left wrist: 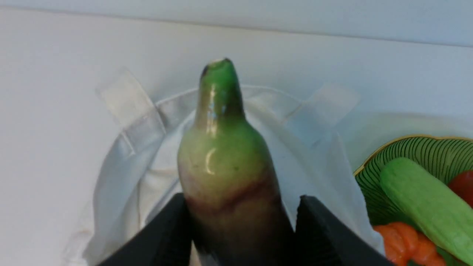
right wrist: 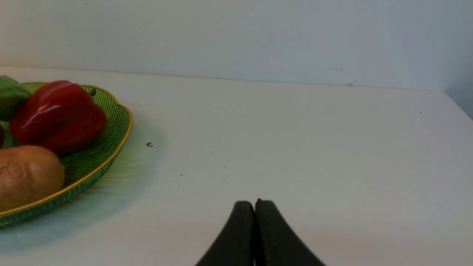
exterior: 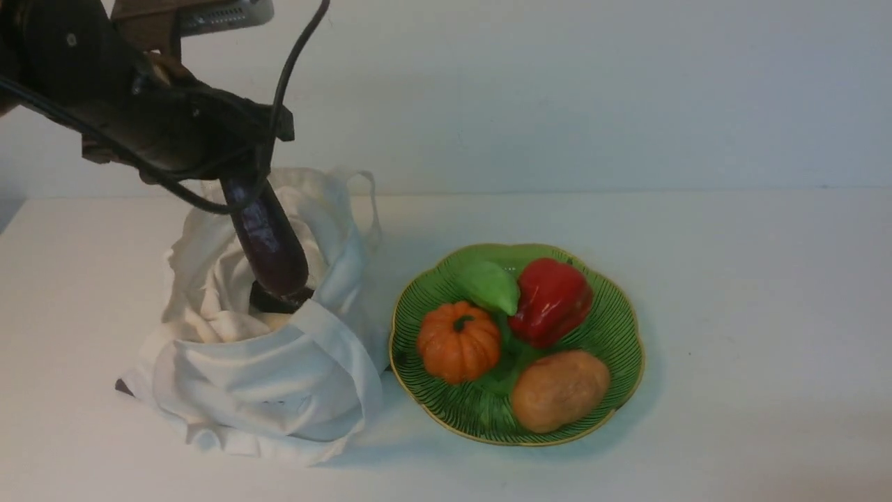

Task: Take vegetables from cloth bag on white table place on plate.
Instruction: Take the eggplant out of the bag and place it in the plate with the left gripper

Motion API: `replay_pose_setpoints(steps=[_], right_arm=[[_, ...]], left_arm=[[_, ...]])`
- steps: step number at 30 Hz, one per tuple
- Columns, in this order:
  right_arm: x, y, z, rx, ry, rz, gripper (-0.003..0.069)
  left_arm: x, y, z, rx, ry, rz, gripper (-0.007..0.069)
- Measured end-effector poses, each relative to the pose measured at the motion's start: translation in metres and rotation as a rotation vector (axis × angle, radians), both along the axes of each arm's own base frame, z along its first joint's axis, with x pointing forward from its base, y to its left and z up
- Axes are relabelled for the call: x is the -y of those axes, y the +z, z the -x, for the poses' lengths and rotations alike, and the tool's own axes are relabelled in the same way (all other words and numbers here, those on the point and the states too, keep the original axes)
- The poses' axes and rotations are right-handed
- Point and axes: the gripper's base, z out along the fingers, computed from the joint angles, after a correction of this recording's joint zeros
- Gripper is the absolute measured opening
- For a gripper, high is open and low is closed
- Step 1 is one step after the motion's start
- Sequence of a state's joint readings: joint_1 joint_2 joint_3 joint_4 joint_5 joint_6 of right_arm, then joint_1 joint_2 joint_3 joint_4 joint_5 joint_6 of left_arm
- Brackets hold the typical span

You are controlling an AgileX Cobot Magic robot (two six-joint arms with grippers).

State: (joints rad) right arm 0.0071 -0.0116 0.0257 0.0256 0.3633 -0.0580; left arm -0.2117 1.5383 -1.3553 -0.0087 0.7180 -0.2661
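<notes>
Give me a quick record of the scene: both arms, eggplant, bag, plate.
Left fingers: shut on the eggplant near its stem end
Right fingers: shut, empty, above the white table
Eggplant: tilted, lower end at the cloth bag mouth
Plate: pumpkin, red pepper, potato, cucumber
Cloth bag: slumped, left of the plate

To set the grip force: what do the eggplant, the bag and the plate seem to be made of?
The eggplant looks like hard glossy plastic: sharp highlights on its skin. The bag seems soft matte cloth: it folds and slumps. The plate is probably glass, perhaps clear plastic: translucent green ribs, shiny gold rim.
</notes>
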Motion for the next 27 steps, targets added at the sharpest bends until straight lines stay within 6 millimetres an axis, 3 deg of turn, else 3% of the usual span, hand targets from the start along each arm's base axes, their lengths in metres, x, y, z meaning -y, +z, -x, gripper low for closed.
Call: replay_pose_setpoints(steps=[3,4,5,7,9,13,14,15,17,19,20,23,27], right_arm=[[0.0,0.0,0.0,0.0,0.0,0.0,-0.0015],[0.0,0.0,0.0,0.0,0.0,0.0,-0.0015],[0.0,0.0,0.0,0.0,0.0,0.0,-0.0015],[0.0,0.0,0.0,0.0,0.0,0.0,-0.0015],[0.0,0.0,0.0,0.0,0.0,0.0,-0.0015],[0.0,0.0,0.0,0.0,0.0,0.0,-0.0015],[0.0,0.0,0.0,0.0,0.0,0.0,-0.0015],[0.0,0.0,0.0,0.0,0.0,0.0,-0.0015],[0.0,0.0,0.0,0.0,0.0,0.0,-0.0015],[0.0,0.0,0.0,0.0,0.0,0.0,-0.0015],[0.0,0.0,0.0,0.0,0.0,0.0,-0.0015],[0.0,0.0,0.0,0.0,0.0,0.0,-0.0015],[0.0,0.0,0.0,0.0,0.0,0.0,-0.0015]], left_arm=[[0.003,0.028,0.017,0.103,-0.029,0.02,0.033],[0.004,0.028,0.017,0.103,-0.032,0.022,0.033],[0.012,0.048,0.031,0.183,-0.074,0.054,0.033],[0.021,0.057,0.039,0.228,-0.117,0.076,0.033],[0.05,0.078,0.058,0.356,-0.261,0.114,0.033],[0.092,0.076,0.071,0.413,-0.479,0.058,0.0323],[0.111,0.066,0.072,0.406,-0.569,0.016,0.0323],[0.114,0.064,0.072,0.404,-0.581,0.009,0.0323],[0.147,0.031,0.063,0.345,-0.698,-0.057,0.0323],[0.156,0.017,0.059,0.313,-0.722,-0.075,0.0323],[0.167,-0.005,0.05,0.258,-0.737,-0.093,0.0323],[0.179,-0.042,0.036,0.16,-0.743,-0.118,0.0323],[0.186,-0.07,0.027,0.096,-0.748,-0.138,0.0323]])
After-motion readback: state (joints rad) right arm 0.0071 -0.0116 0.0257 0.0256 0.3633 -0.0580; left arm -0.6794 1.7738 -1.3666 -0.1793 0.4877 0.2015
